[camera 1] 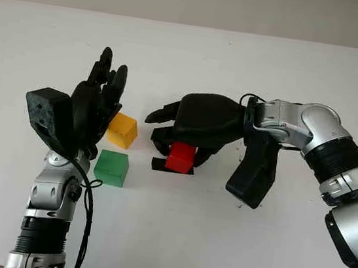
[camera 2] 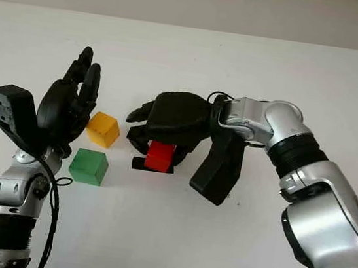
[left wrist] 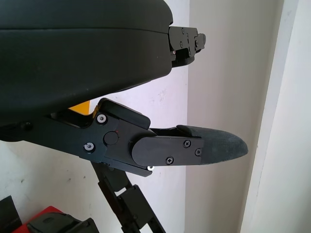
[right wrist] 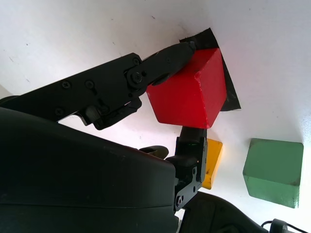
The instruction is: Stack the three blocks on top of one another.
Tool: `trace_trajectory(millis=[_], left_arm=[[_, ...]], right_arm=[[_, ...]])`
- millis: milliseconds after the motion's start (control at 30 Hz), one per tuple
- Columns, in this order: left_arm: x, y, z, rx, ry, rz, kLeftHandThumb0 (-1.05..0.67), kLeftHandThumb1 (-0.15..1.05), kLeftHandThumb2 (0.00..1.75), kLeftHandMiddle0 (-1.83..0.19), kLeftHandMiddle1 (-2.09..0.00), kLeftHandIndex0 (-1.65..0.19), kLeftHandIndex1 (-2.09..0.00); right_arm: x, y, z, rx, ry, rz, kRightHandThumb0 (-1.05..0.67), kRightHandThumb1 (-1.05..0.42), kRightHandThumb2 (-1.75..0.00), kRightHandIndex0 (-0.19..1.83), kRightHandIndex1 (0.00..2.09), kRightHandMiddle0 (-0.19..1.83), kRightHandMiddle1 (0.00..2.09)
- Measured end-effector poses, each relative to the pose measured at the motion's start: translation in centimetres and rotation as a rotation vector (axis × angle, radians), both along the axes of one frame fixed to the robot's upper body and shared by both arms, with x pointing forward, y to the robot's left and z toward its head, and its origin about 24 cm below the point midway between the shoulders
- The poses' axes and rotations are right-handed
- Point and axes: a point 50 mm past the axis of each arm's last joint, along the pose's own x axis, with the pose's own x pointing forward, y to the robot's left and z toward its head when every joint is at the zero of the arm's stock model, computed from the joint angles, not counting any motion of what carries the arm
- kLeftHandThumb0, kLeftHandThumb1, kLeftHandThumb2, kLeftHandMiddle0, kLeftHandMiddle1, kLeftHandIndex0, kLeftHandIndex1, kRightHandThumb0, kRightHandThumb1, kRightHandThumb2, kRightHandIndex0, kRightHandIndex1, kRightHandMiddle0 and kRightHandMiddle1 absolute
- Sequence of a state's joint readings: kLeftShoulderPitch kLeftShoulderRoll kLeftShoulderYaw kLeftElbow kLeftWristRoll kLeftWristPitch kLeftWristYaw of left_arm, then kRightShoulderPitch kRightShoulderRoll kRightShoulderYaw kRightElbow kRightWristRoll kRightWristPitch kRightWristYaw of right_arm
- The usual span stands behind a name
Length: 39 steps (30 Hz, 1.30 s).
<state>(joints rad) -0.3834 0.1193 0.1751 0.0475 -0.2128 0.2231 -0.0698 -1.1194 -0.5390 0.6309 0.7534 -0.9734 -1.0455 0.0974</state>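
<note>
Green wooden cube point(camera 1: 111, 167) sits lower left; beside it the left hand point(camera 1: 95, 106) is raised, open, holding nothing. Centre frame, the right hand point(camera 1: 190, 125) grips the red wooden cube point(camera 1: 180, 157) over black tape point(camera 1: 159, 164); the yellow wooden cube point(camera 1: 123, 130) lies behind the green.

Three blocks sit on the white table point(camera 1: 172, 239), one of each colour. One red block point(camera 1: 180, 157) stands near the middle, on one black patch point(camera 1: 159, 164). One yellow block point(camera 1: 123, 130) lies to the left of the red one, a little farther back. One green block point(camera 1: 111, 167) lies nearer than the yellow one, also at the left. Two black hands count as well: one left hand point(camera 1: 93, 106) at the left, one right hand point(camera 1: 197, 123) over the red block.
</note>
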Motion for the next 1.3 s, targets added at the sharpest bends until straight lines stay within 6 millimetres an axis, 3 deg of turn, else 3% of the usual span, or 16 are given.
trace_trajectory(millis=[167, 233, 300, 400, 767, 1000, 1100, 1167, 1300], left_arm=[[-0.1, -0.1, 0.1, -0.005, -0.001, 0.002, -0.83, 1.05, 0.41, 0.09, 0.00, 0.06, 0.00], [-0.1, -0.1, 0.1, -0.006, -0.003, 0.001, -0.83, 1.05, 0.41, 0.10, 0.00, 0.07, 0.00], [-0.1, -0.1, 0.1, -0.006, -0.003, 0.000, -0.83, 1.05, 0.41, 0.11, 0.00, 0.07, 0.00], [-0.1, -0.1, 0.1, -0.006, -0.002, -0.001, -0.83, 1.05, 0.42, 0.11, 0.00, 0.07, 0.00], [-0.1, -0.1, 0.1, -0.005, -0.006, -0.004, -0.82, 1.05, 0.43, 0.11, 0.00, 0.06, 0.00], [-0.1, -0.1, 0.0, -0.006, -0.003, -0.001, -0.83, 1.05, 0.42, 0.10, 0.00, 0.07, 0.00], [-0.2, -0.1, 0.0, -0.006, -0.002, 0.001, -0.82, 1.05, 0.42, 0.10, 0.00, 0.07, 0.00], [-0.2, -0.1, -0.1, -0.005, -0.001, 0.001, -0.82, 1.05, 0.42, 0.10, 0.00, 0.08, 0.00], [-0.2, 0.2, -0.1, 0.008, 0.002, 0.007, -0.83, 1.05, 0.41, 0.07, 0.00, 0.07, 0.00]], right_arm=[[0.0, 0.0, -0.1, 0.022, 0.000, 0.003, -0.48, -0.96, -0.05, 0.28, 0.02, 0.30, 1.45], [0.1, -0.1, -0.2, 0.013, 0.003, 0.000, -0.58, -0.93, -0.04, 0.24, 0.01, 0.23, 1.40], [0.1, -0.1, -0.3, -0.012, 0.010, -0.006, -0.69, -0.91, -0.05, 0.18, 0.01, 0.10, 1.19], [0.1, -0.1, -0.4, -0.037, 0.017, -0.013, -0.78, -0.90, -0.05, 0.12, 0.02, 0.09, 0.79], [-0.1, -0.1, -0.1, -0.025, 0.040, -0.007, -0.87, -0.86, -0.05, 0.01, 0.01, -0.02, 0.50], [-0.1, -0.9, 1.2, -0.053, 0.044, -0.054, -0.92, -0.89, -0.06, -0.18, 0.00, -0.19, 0.10], [0.3, -1.7, 2.7, 0.010, 0.080, -0.129, -0.93, -0.92, -0.07, -0.19, 0.00, -0.19, 0.01], [0.7, -2.4, 4.1, 0.125, 0.109, -0.191, -0.94, -1.01, -0.12, -0.19, 0.01, -0.16, 0.03], [1.0, -4.4, 5.5, 0.324, 0.126, -0.295, -0.91, -1.05, -0.35, -0.17, 0.04, -0.15, 0.04]])
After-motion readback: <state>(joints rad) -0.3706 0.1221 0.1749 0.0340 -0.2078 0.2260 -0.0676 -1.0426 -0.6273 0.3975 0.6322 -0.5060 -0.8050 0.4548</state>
